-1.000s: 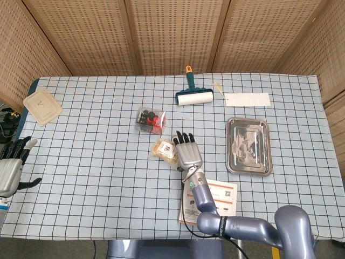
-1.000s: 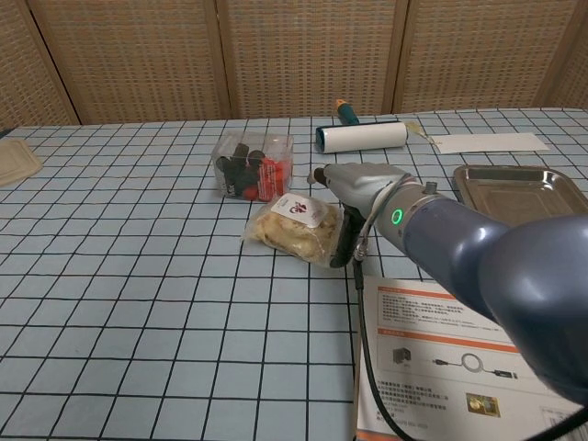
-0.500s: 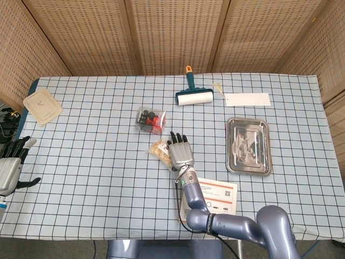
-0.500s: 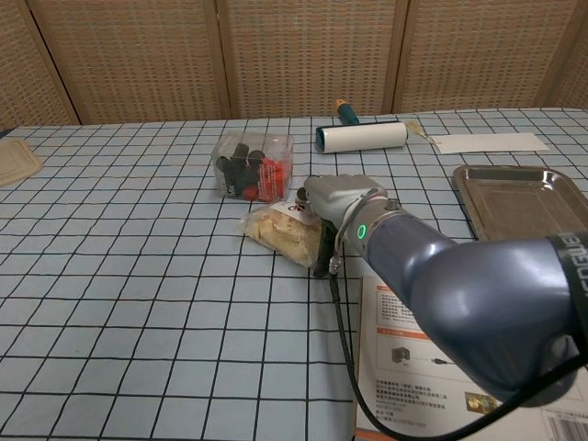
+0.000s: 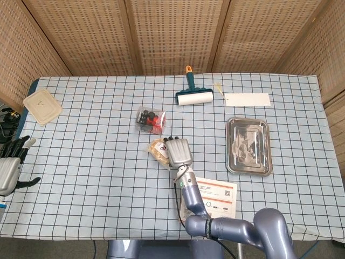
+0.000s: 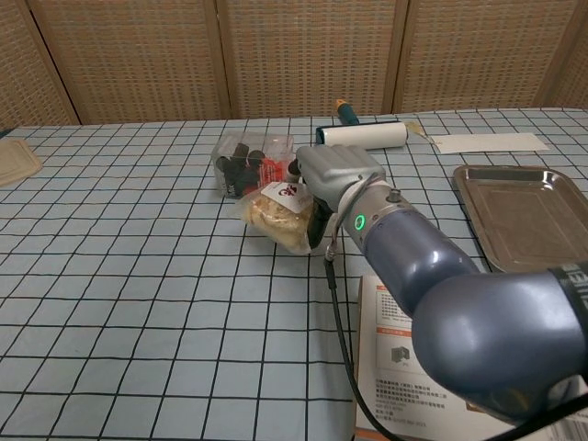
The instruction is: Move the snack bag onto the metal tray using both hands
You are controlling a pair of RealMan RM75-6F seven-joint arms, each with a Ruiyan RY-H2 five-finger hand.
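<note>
So the right hand [image 5: 178,152] has its fingers wrapped over the clear crinkly snack bag [image 6: 278,217] mid-desk, gripping it just in front of the clear plastic box [image 5: 150,119]. The shiny rectangular metal tray [image 5: 248,145] sits well apart on the right. The left hand [image 5: 11,167] hangs open off the desk's left edge, holding nothing.

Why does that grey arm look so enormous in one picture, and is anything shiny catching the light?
Chest view: the right arm sits close to the lens, so it swells across the foreground, while the right hand at the snack bag stays sharp. Head view: even overhead light, soft shadows, and pale reflections on the metal tray.
</note>
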